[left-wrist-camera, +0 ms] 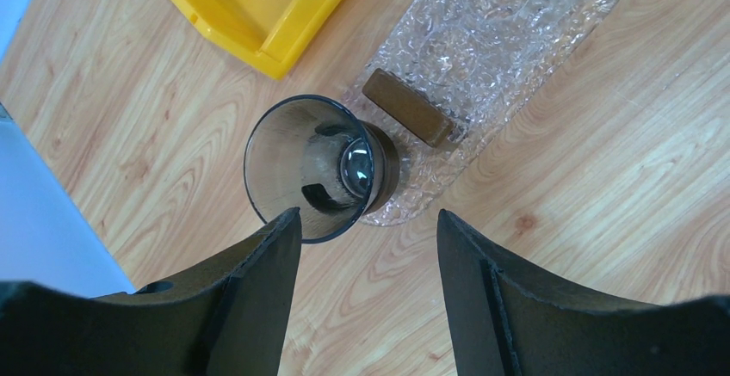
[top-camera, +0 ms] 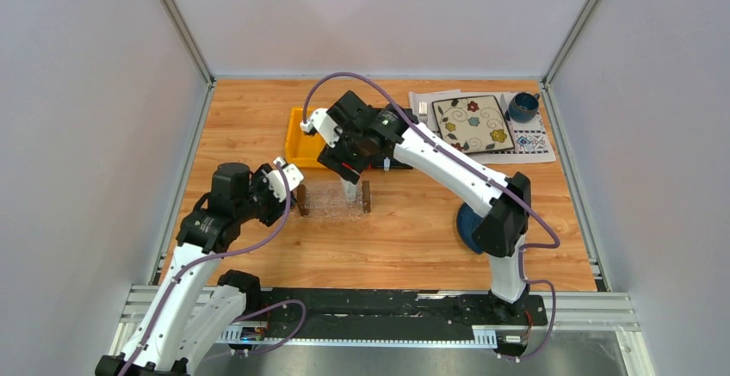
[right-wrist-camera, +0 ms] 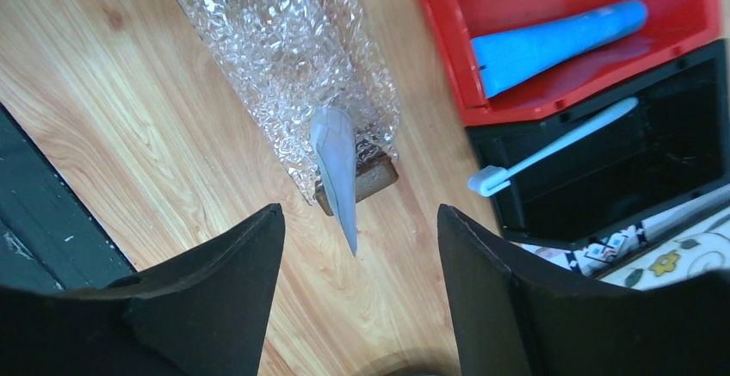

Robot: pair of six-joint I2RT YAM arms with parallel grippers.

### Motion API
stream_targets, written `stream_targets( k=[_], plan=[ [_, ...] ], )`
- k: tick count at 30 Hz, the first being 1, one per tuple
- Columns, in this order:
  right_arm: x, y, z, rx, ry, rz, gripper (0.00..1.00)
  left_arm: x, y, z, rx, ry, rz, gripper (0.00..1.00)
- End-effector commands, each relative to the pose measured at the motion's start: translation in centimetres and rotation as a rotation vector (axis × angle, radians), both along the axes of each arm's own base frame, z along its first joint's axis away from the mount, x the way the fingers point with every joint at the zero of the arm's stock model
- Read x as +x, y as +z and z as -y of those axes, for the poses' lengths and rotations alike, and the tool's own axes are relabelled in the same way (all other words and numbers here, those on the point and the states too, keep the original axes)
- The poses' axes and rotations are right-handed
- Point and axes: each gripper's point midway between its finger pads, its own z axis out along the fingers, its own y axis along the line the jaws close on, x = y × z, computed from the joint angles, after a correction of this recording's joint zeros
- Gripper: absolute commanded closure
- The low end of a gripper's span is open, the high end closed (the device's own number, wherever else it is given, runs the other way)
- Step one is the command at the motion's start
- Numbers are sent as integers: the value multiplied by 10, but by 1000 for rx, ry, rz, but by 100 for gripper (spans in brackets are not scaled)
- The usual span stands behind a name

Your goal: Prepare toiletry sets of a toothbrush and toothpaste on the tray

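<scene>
We see the clear tray (top-camera: 334, 200) lying mid-table on the wooden tabletop (top-camera: 413, 243). There is bare wood all along its side nearest the arm bases. The far side is crowded.

The right gripper (right-wrist-camera: 361, 217) hangs directly over the tray with its fingers spread wide and nothing between them. Below it the white-grey toothpaste tube (right-wrist-camera: 337, 165) stands on end in the tray. It is against the brown end block (right-wrist-camera: 372, 180), and its crimped end points up toward the wrist camera without touching either finger.

Just beyond that end of the tray is a red bin (right-wrist-camera: 663, 15) holding the blue toothpaste tube (right-wrist-camera: 555, 45). Beside it a black bin (right-wrist-camera: 680, 148) holds the toothbrush (right-wrist-camera: 551, 148), so neither is on the tray.

The left gripper (left-wrist-camera: 368, 225) hovers off the tray's opposite end, its fingers parted and holding nothing. A smoky glass tumbler (left-wrist-camera: 297, 165) sits there, just outside the other end block (left-wrist-camera: 409, 107). Its base overlaps the tray's rim, and we cannot tell whether it rests fully on the tray. A yellow bin (left-wrist-camera: 258, 6) lies close beyond that corner.

Well away from the tray, toward the far right corner of the table, are a floral plate (top-camera: 472, 122) and a blue cup (top-camera: 522, 105).

Pale wall panels (top-camera: 86, 135) in metal framing close the table on three sides. The only open edge is the one on the arms' side of the tray.
</scene>
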Motion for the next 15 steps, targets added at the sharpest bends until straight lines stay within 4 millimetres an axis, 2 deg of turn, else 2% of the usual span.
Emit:
stream_targets(
  k=[1,6,9,15],
  plan=[
    [10,71,5,140,-35,117,31,3,16,6,-44,-13,24,32],
    [39,101,17,252,-138,150,35,4,25,9,-66,-9,32,32],
    [59,112,23,326,-205,164,35,6,31,10,-86,-1,39,32],
    [107,113,32,382,-339,196,36,8,42,12,-122,12,50,32]
  ],
)
